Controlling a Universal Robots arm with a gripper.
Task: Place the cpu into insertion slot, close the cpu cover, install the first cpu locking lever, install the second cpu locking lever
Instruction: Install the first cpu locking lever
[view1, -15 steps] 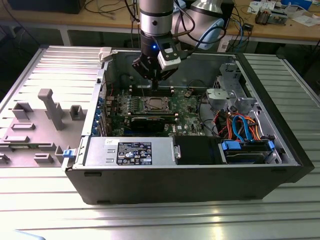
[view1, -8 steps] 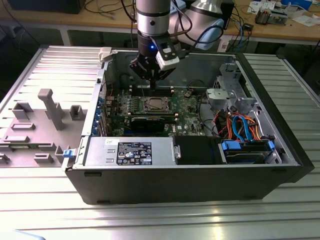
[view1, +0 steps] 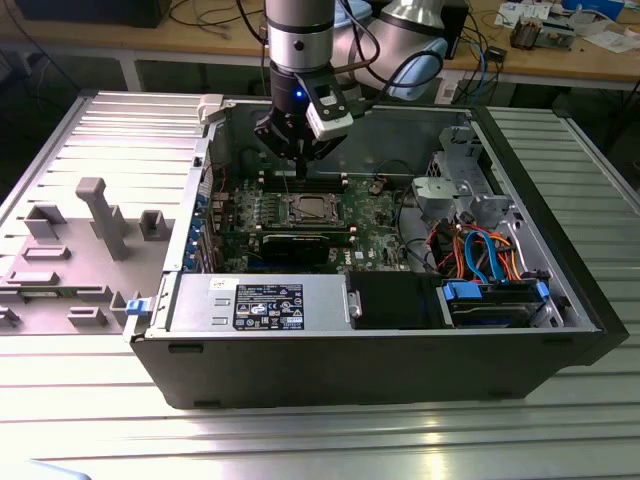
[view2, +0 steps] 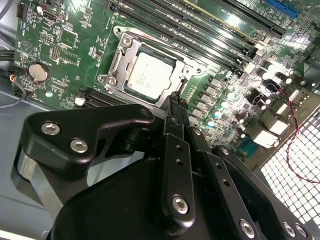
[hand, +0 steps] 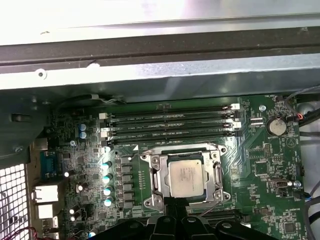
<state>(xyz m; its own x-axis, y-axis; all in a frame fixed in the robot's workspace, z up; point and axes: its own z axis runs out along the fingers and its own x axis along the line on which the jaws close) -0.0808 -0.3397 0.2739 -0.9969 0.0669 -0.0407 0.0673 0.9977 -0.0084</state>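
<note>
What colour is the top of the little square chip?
The cpu has a silvery-grey top; the second wrist view shows it best.

Open air lies above the board (hand: 260, 160) for my end effector (view2: 175, 100). The case wall (view1: 400, 125) stands on its far side; drive cage (view1: 455, 190) and cables (view1: 485, 250) crowd the exterior view's right.

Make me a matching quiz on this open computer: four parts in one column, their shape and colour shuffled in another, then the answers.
Parts:
1. cpu
2. coin cell battery
3. memory slots
4. power supply

Looks:
A. round and silvery
B. long, narrow and black
C. flat square, pale grey top
D. big grey box

Pairs: 1-C, 2-A, 3-B, 4-D
</note>
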